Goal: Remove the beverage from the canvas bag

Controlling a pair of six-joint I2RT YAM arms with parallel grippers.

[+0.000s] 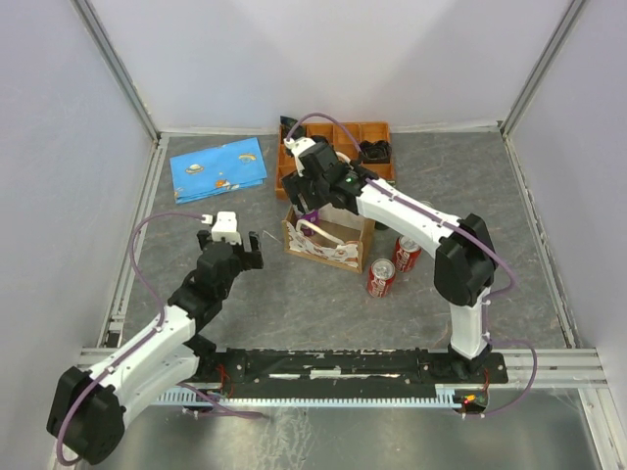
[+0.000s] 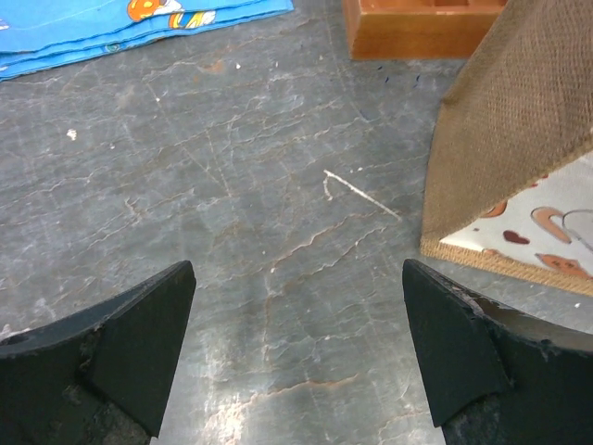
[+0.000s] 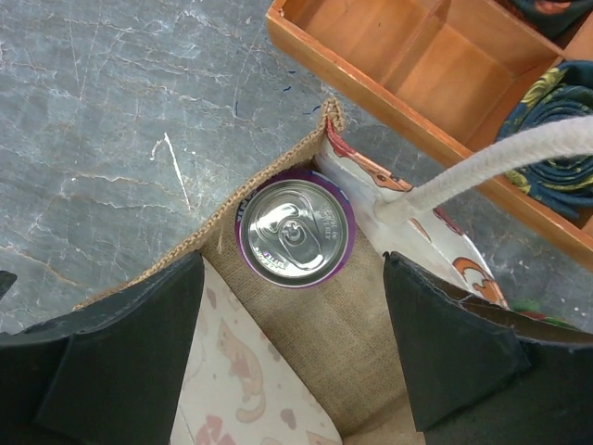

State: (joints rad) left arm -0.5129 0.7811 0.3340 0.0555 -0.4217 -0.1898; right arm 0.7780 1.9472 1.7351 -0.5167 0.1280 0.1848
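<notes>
**Right wrist view.** The purple-rimmed beverage can (image 3: 296, 232) stands upright in a corner of the canvas bag (image 3: 320, 320), with its lid facing the camera and its long axis vertical. It lies at 12 o'clock from the right gripper (image 3: 292, 297), whose jaws are spread wider than the can. The left gripper (image 2: 296, 315), jaws also apart and empty, hangs outside the bag at its 9 o'clock. The right arm is much the nearer.

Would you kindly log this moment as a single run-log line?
right gripper open over canvas bag | purple-rimmed can inside, ungrasped | left gripper open, beside bag
</notes>
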